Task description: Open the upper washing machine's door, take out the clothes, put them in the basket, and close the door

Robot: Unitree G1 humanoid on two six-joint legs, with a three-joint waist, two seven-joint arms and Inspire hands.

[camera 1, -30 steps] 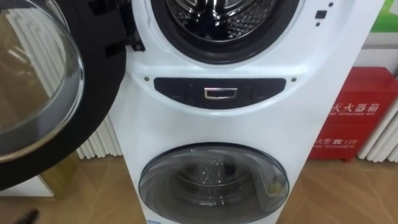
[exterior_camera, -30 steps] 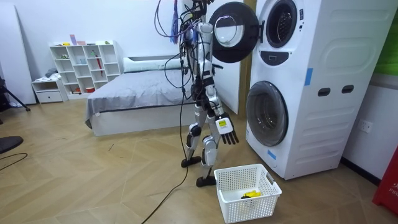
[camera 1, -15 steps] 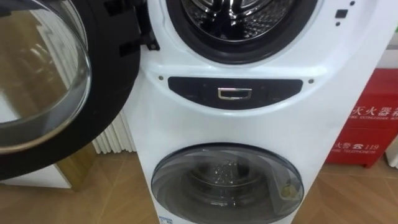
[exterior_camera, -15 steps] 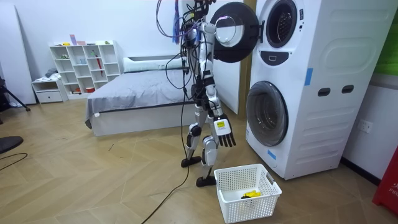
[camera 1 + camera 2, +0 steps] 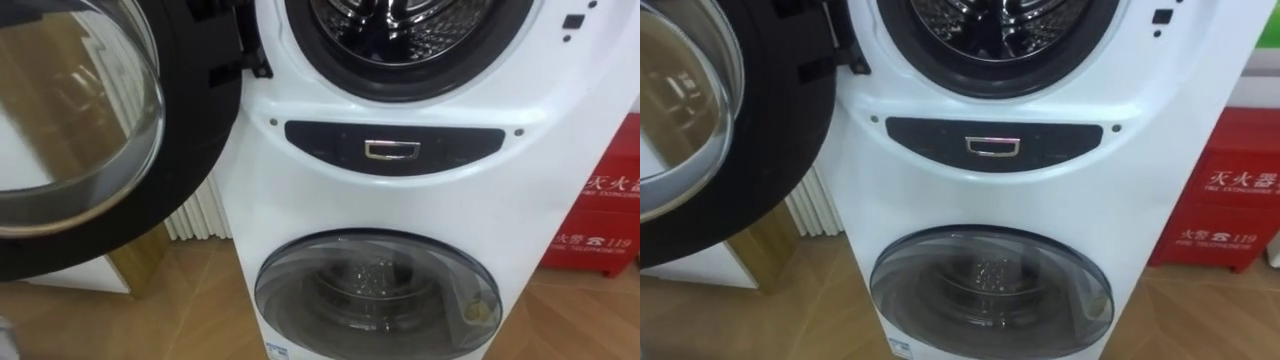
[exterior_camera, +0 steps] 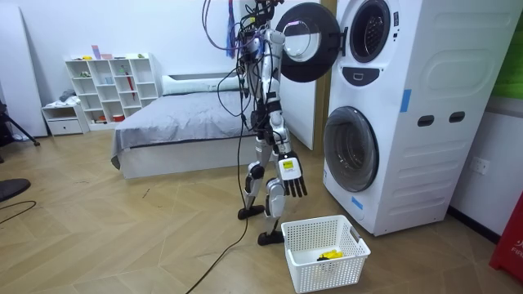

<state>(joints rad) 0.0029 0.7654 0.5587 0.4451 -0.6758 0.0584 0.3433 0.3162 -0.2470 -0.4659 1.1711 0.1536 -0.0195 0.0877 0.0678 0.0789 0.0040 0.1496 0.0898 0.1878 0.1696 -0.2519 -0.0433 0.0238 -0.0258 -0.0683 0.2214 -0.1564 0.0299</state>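
the open upper door (image 5: 90, 130) hangs at left, the upper drum (image 5: 400, 15) beside it in the stacked washing machine (image 5: 330, 210). its visible part looks like bare steel, so the clothes perhaps lie deeper. the right hand (image 6: 292, 178) dangles slack and empty, left of the laundry basket (image 6: 323, 276). a blind reach could clip the door, which stands close to the opening.

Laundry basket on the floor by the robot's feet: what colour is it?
White; the slotted plastic basket shows best in the room view.

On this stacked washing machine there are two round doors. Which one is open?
The upper door: it is swung out to the left, baring the drum. The lower door is shut.
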